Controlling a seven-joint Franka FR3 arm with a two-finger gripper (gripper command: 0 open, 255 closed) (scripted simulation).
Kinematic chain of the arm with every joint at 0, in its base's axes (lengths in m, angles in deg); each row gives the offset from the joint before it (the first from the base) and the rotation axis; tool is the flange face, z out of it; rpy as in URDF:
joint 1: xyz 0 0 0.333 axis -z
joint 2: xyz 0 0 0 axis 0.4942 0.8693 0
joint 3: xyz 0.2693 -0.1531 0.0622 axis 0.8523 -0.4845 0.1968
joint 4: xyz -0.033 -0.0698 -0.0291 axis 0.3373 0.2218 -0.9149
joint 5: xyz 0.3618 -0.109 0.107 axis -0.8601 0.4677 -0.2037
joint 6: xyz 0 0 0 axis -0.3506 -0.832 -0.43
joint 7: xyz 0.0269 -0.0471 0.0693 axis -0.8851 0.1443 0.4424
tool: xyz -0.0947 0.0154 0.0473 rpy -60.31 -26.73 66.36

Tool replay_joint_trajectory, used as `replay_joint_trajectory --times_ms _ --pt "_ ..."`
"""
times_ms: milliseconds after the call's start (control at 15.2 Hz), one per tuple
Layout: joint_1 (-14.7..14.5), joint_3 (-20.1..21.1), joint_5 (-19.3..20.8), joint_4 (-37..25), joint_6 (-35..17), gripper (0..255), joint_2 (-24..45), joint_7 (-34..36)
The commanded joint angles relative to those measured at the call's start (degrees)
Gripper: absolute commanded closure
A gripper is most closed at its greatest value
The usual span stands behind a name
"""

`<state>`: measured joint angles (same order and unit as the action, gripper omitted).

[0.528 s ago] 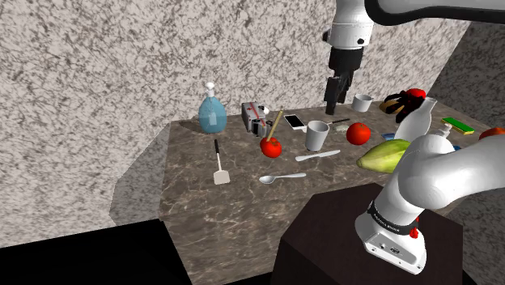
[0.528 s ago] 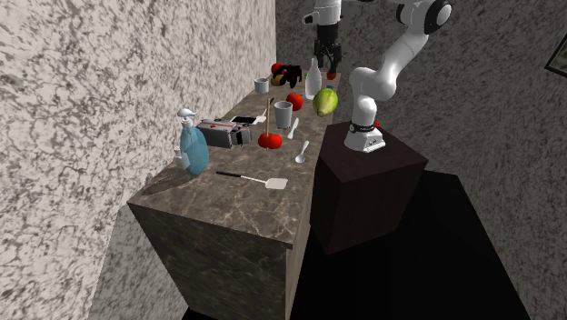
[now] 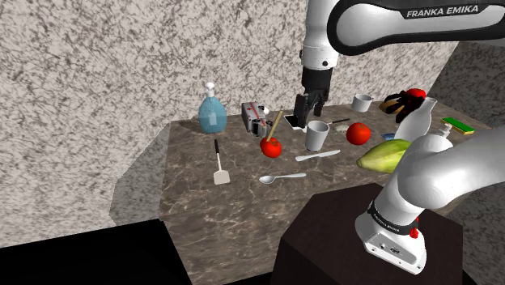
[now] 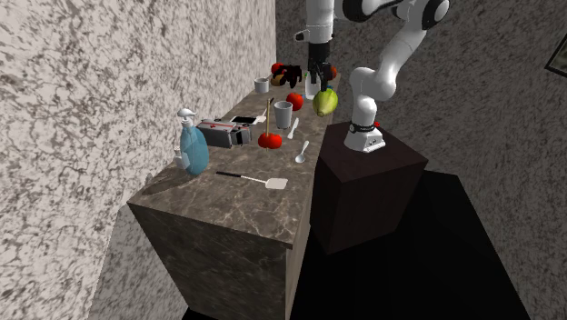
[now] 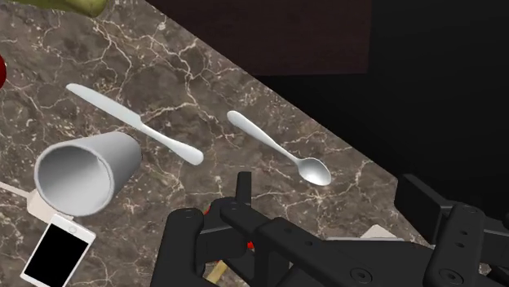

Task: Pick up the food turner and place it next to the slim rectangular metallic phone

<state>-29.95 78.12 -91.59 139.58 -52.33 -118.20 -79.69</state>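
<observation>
The food turner point(image 3: 218, 163), a white blade on a thin black handle, lies flat on the marble counter point(image 3: 243, 202) towards the shoulder view's left, and shows as the food turner point(image 4: 255, 179) near the counter's near end. The slim phone point(image 3: 294, 122) lies at the back by the wall; under the hand it appears as a white-edged phone point(image 5: 57, 253) with a black screen. My gripper point(image 3: 303, 108) hangs above the phone and the white cup point(image 3: 316, 135), well right of the turner. Its fingers stand apart and hold nothing point(image 5: 318, 240).
A blue soap bottle point(image 3: 212, 113) stands behind the turner; a toaster point(image 3: 255, 118) and a red fruit with a stick point(image 3: 271, 146) stand between turner and phone. A knife point(image 5: 134, 122) and a spoon point(image 5: 281, 149) lie near the front edge. More fruit and a mug point(image 3: 362, 103) crowd the right.
The arm has swung towards the shoulder view's left and a little lower, from over the back mug to over the cup and phone. The objects on the counter have not moved.
</observation>
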Motion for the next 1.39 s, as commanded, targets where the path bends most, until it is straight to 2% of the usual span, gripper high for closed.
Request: replay_joint_trajectory --times_ms 0,330,660,924,1320 --pt "0.2 2.0 -1.0 0.6 -3.7 0 2.2 3.3" --pt "1.4 6.5 -1.8 -0.3 -13.1 0 11.1 10.9" --pt "3.2 10.6 -0.3 -3.5 -21.6 0 21.6 19.1" --pt "4.5 13.1 3.0 -7.5 -27.3 0 30.6 26.4" --pt "4.8 14.3 10.9 -16.0 -33.0 0 44.9 38.3"
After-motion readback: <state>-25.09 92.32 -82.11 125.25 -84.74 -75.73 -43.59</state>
